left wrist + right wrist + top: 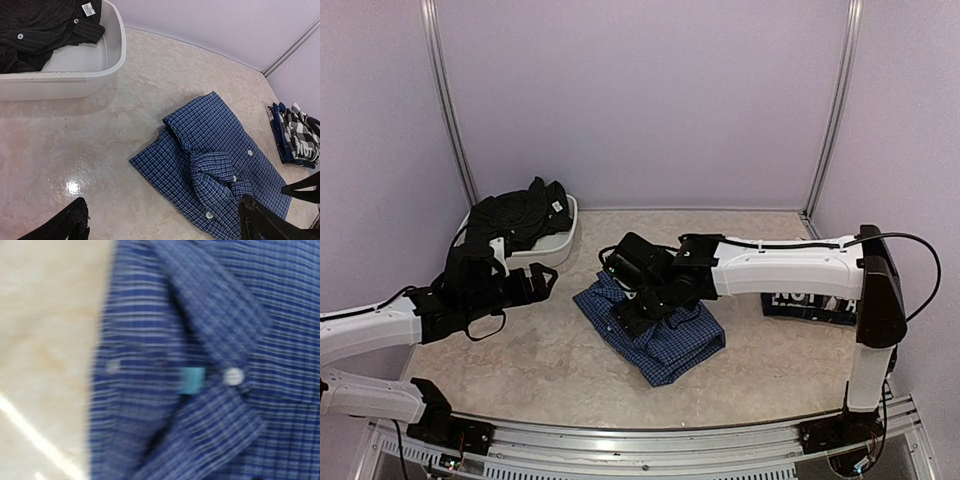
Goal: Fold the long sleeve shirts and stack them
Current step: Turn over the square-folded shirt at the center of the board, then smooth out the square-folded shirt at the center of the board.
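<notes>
A folded blue checked shirt (655, 335) lies mid-table, collar and buttons up (215, 150). My right gripper (633, 310) hovers low over its collar end. The blurred right wrist view shows blue cloth (200, 340) with a white button and a teal tag, and none of its fingers. My left gripper (535, 283) is to the left of the shirt, above bare table, open wide and empty (162, 222). A black shirt (520, 215) is heaped in a white tub (560, 238). A black-and-white checked shirt with lettering (810, 305) lies folded at the right, partly behind the right arm.
The tub (75, 80) with the black shirt (40, 25) stands at the back left. The black-and-white shirt (300, 137) rests on another folded blue piece near the right wall. Purple walls close in the marbled table (540, 365) on three sides.
</notes>
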You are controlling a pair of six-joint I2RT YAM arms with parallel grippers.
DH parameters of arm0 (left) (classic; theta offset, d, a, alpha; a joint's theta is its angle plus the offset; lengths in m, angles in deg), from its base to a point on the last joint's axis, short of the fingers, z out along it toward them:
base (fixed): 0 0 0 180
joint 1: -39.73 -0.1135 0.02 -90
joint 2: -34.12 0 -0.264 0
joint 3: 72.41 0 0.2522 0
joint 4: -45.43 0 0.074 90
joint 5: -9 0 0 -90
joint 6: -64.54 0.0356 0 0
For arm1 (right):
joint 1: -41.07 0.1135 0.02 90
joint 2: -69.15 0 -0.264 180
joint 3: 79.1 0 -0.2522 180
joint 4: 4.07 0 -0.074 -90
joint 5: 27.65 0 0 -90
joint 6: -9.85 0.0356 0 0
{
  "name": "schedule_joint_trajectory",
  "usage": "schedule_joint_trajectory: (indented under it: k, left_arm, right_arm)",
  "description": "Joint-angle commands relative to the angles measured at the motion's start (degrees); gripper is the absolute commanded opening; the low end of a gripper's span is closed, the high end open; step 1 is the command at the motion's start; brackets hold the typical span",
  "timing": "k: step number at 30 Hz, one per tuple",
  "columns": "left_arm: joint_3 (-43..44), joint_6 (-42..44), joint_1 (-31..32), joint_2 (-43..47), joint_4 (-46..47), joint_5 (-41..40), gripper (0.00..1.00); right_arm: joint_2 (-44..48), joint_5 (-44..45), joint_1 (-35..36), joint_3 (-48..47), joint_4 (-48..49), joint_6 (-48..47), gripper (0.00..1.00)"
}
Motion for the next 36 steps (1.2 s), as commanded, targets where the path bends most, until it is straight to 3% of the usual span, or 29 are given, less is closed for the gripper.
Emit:
schedule_joint_trajectory:
  k: [1, 11, 26, 36]
  left_arm:
    - [1.5, -0.6, -0.5, -3.3, 6.4, 7.2, 0.99]
    - [6.2, 0.1, -0.4, -12.8, 12.6, 13.8, 0.99]
    - [13.8, -0.4, 0.3, -29.0, 17.4, 19.7, 0.99]
    - [15.5, -0.4, 1.5, -33.7, 19.3, 21.1, 0.98]
  right_arm:
    - [2.2, -1.2, -3.5, 6.7, 7.1, 0.7, 0.73]
    - [2.7, -8.0, -7.6, 17.6, 16.7, 0.8, 0.72]
    - [-0.1, -19.8, -6.4, 27.6, 27.9, 2.6, 0.70]
    - [3.3, -23.4, -4.8, 33.1, 31.9, 0.0, 0.70]
